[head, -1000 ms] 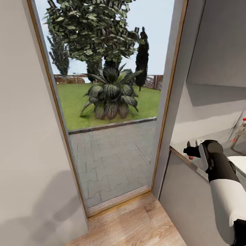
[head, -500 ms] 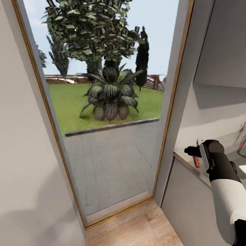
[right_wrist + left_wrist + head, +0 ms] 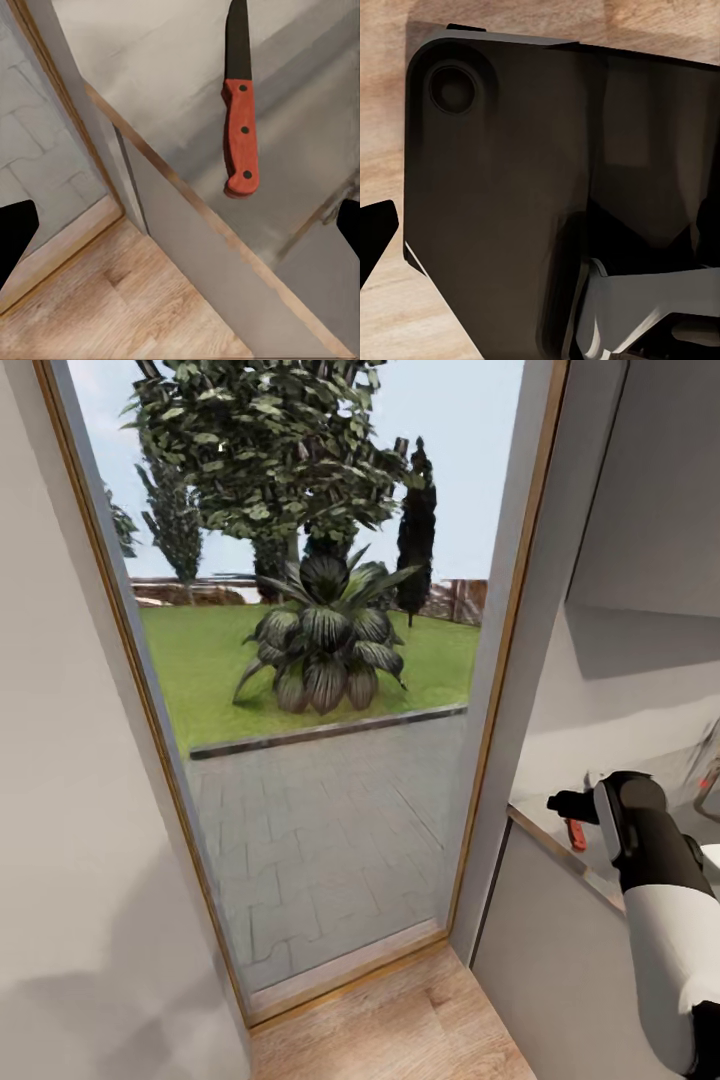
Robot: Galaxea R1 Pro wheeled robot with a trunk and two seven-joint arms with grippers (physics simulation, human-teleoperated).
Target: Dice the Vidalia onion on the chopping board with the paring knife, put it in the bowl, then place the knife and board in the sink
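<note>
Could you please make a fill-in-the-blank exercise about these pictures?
1. The knife lies on the grey ____.
2. The knife's handle is ____ in colour.
3. In the head view, the right arm reaches over the countertop, beside a tall glass ____.
4. The floor below is made of ____.

Missing words: countertop; red-orange; door; wood
</note>
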